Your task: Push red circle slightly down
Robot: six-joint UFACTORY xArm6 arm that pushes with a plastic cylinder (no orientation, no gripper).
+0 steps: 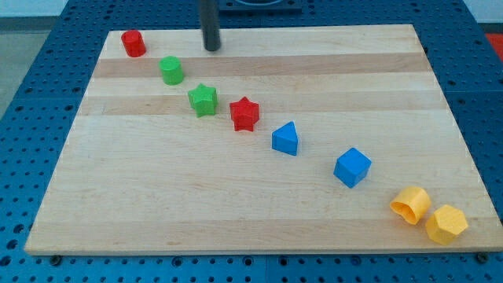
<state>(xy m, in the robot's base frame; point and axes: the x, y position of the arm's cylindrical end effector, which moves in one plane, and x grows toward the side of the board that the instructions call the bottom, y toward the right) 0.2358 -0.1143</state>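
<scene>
Wooden board (236,204) with eight coloured blocks (352,167)

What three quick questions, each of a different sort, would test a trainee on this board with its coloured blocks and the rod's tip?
1. True or false: my tip touches the red cylinder-shaped block.
2. Which block lies nearest the red star-shaped block? A) green star-shaped block B) blue cube-shaped block C) yellow hexagonal block
3. Fill in: the red cylinder-shaped block sits at the wooden board's top ____ corner in the view.

Key: 1 false; 2 A; 3 left.
</scene>
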